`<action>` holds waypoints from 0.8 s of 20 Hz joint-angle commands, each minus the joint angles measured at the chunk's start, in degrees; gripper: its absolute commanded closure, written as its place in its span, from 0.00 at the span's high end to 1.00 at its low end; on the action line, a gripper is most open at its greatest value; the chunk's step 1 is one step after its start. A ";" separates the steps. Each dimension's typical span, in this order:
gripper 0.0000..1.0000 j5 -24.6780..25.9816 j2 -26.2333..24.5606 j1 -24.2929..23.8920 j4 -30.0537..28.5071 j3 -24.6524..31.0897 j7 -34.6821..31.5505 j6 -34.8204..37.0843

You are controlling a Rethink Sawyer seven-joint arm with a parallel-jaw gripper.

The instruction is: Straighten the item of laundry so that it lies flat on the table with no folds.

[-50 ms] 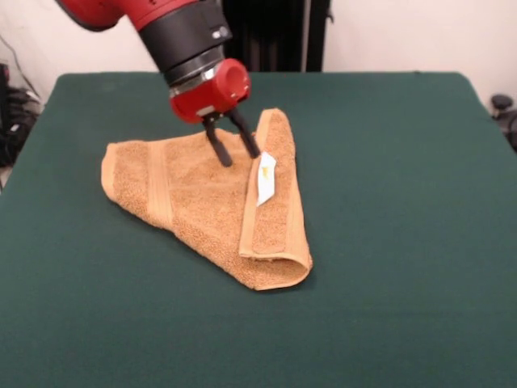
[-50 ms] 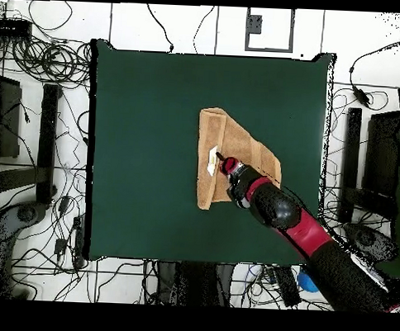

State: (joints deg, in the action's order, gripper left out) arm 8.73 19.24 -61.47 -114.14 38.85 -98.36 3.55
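The orange-tan towel (image 1: 202, 202) lies folded on the dark green table (image 1: 388, 242), its right-hand part doubled over into a long flap (image 1: 275, 202) with a rolled fold at the near end. A small white care label (image 1: 266, 176) shows on that flap. My gripper (image 1: 238, 153) points down onto the towel just left of the flap's edge, its two black fingers (image 1: 219, 145) spread apart, tips above the cloth, nothing between them. In the overhead view the towel (image 2: 254, 150) sits a little right of the table's (image 2: 146, 153) middle, with the label (image 2: 213, 160) beside my gripper (image 2: 226, 165).
Green cloth surrounds the towel on all sides, widest toward the right edge in the front view. Cables and black stands (image 2: 47, 141) crowd the floor around the table. A dark post (image 1: 275, 36) stands behind the far edge.
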 commanded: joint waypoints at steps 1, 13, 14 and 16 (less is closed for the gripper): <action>1.00 5.09 -9.04 -0.26 9.99 0.74 1.45 0.99; 1.00 10.42 -11.67 0.51 10.68 1.17 -4.63 -3.45; 1.00 10.12 -11.02 0.91 10.05 1.03 -5.57 -3.88; 1.00 9.76 -10.14 1.39 9.20 0.89 -6.67 -4.43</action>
State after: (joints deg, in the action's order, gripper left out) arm 17.08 11.06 -65.06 -108.24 39.43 -98.37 2.96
